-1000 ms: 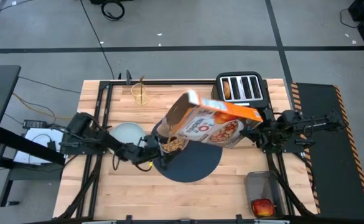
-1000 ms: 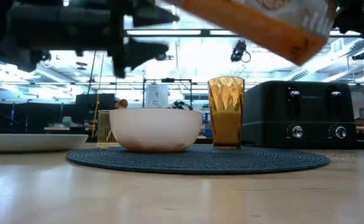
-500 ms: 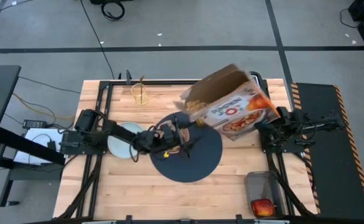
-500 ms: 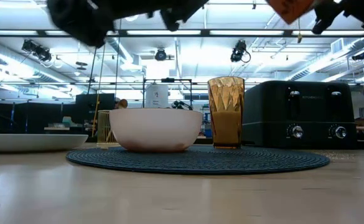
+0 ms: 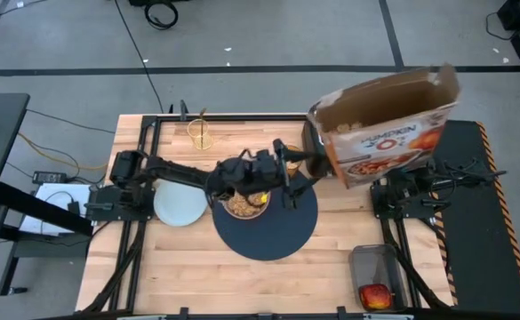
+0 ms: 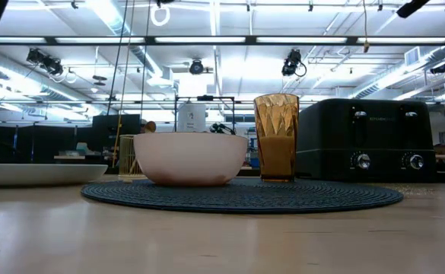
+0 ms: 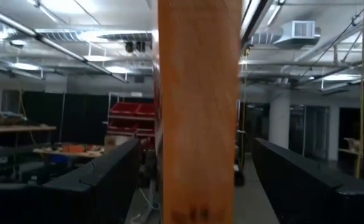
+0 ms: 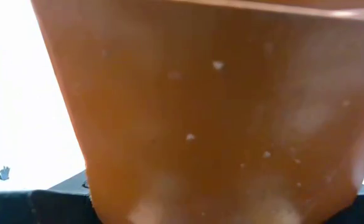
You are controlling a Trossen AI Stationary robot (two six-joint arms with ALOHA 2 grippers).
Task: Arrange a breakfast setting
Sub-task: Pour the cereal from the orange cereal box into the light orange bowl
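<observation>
The orange-and-brown cereal box (image 5: pixel 386 124) hangs upright, open top up, over the table's far right. My right gripper is shut on it, hidden under it in the high view; its arm (image 5: pixel 420 188) shows below. My left gripper (image 5: pixel 306 165) is open at the box's left side, with its fingers on either side of the narrow orange side (image 7: pixel 199 112) and a gap at each. The pink bowl (image 5: pixel 244 203), with cereal in it, and the amber tumbler (image 6: pixel 277 137) stand on the dark-blue mat (image 5: pixel 277 233). The pale-blue plate (image 5: pixel 175 206) lies left of the mat. My right gripper holds the cereal box, whose orange surface (image 8: pixel 206 112) fills the right wrist view. The box itself hides which part the fingers have. It is lifted clear of the table, upright with a slight tilt and its open top up.
The black toaster (image 6: pixel 374 141) stands at the far right, mostly under the box in the high view. A small gold wire basket stands at the far left. The red apple (image 5: pixel 377 295) lies in a clear container at the near right corner.
My right gripper has swung the box from tipped over the bowl to upright and carried it up and toward the table's far right. My left gripper has risen from beside the bowl and gone right to the box. Cereal now lies in the bowl.
</observation>
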